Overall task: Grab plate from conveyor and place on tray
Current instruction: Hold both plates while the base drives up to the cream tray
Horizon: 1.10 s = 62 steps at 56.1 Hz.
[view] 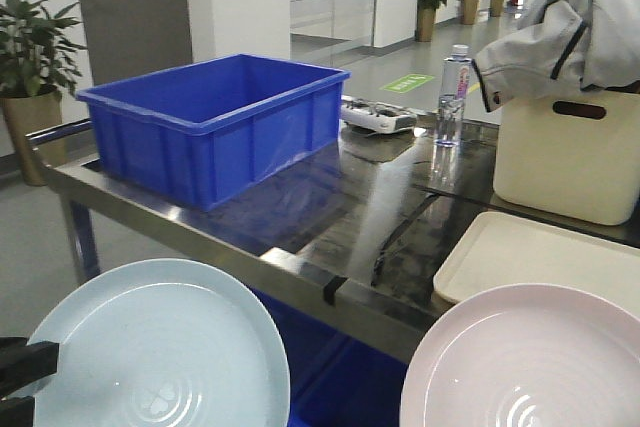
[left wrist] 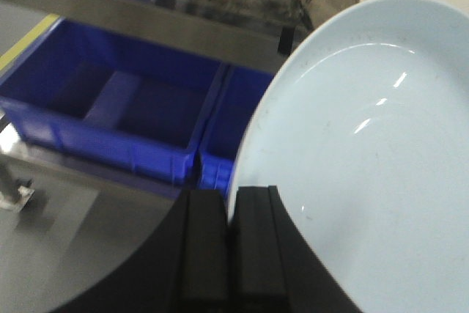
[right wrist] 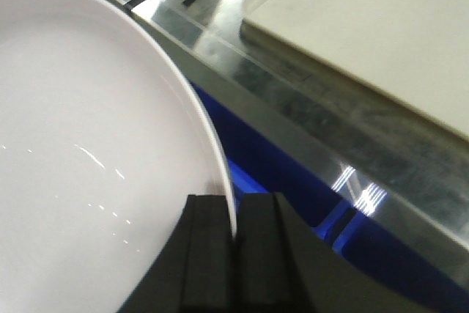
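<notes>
- right hand (right wrist: 234, 214) clamped on the near rim of the plate (view: 530, 367). The plate is in the air in front of the desk (view: 340, 207), short of the tray (view: 520, 257) and not over it yet. Conveyor not in view.
- left hand (left wrist: 231, 210) pinched the same way on the rim of a pale blue plate (view: 160, 347) (second plate, well left of the pink one).
- risk: the grip is on the edge only and the rim is glossy, so the plate could pivot or slide out between the fingers on a quick swing.
- risk: the plate looks low against the desk's steel front edge. Without more lift, its far rim may clip that edge or the tray's raised lip.
- risk: the cream bin (view: 565, 157) stands just behind the tray, so an overshoot would knock it.
- risk: letting go while the plate is tilted would make it skate on the smooth tray.
- plate: round, shallow, pale pink, shiny glaze, faint concentric rings at its centre.
- tray: flat cream plastic, matte, rounded corner, low rim.
- desk: dark reflective top with a brushed steel frame.
- blue crate (view: 215, 122): rigid ribbed plastic, on the desk to the left.
</notes>
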{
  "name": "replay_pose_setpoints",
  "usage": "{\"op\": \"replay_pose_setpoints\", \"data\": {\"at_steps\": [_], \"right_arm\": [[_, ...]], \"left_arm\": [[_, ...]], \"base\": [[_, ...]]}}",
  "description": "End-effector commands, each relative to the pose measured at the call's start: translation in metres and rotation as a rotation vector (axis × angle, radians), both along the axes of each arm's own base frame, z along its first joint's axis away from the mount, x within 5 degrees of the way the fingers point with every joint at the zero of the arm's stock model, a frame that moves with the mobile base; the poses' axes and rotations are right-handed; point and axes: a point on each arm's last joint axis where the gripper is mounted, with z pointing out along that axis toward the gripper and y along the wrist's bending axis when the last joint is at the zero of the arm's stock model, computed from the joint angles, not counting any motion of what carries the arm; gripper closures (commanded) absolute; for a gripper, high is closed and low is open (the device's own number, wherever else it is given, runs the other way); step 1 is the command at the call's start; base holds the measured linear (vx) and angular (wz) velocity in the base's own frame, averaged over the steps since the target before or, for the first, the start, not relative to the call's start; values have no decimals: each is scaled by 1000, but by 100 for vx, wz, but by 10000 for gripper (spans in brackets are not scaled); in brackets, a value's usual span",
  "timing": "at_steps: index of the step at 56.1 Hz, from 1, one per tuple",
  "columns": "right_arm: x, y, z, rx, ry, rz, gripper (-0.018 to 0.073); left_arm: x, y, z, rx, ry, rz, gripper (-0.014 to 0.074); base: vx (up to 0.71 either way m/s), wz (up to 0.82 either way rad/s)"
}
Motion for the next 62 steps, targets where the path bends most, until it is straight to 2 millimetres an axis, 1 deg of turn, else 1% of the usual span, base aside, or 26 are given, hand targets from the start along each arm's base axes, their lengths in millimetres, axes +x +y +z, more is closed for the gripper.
{"op": "replay_pose_setpoints", "data": {"at_steps": [1, 37, 50, 62], "right_arm": [[2, -1, 15, 17, -101, -12, 568], [2, -1, 15, 17, -101, -12, 568], [2, -1, 15, 17, -101, -12, 568], [2, -1, 15, 17, -101, -12, 568]], "left_arm": [[1, 0, 19, -54, -111, 18, 594], [1, 0, 19, -54, -111, 18, 594], [1, 0, 19, -54, -111, 18, 594], [1, 0, 19, -54, -111, 18, 594]], "base": [[43, -45], [37, -53], [26, -55], [14, -36]]}}
